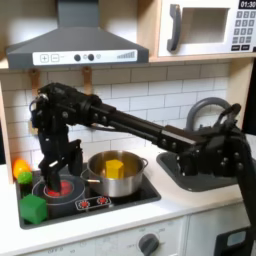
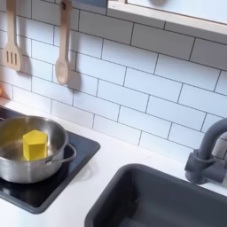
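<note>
Green block [image 1: 34, 208] is sitting at 7 o'clock of the hand [image 1: 56, 176], which is hovering over the red burner [image 1: 58, 188], grip open; block looks light, rigid, graspable across flat sides.

yellow block [image 2: 34, 144], silver pot [image 2: 16, 168], green cube [image 1: 35, 208]

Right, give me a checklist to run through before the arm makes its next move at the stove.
1. Gripper above the red burner: ok.
2. Gripper open or shut: open.
3. Anything held in the gripper: nothing.
4. Pot upright on the stove, yellow block inside it: ok.
5. Green block at the stove's front corner, apart from the gripper: ok.
6. Pot handle clear of the sink: ok.
</note>
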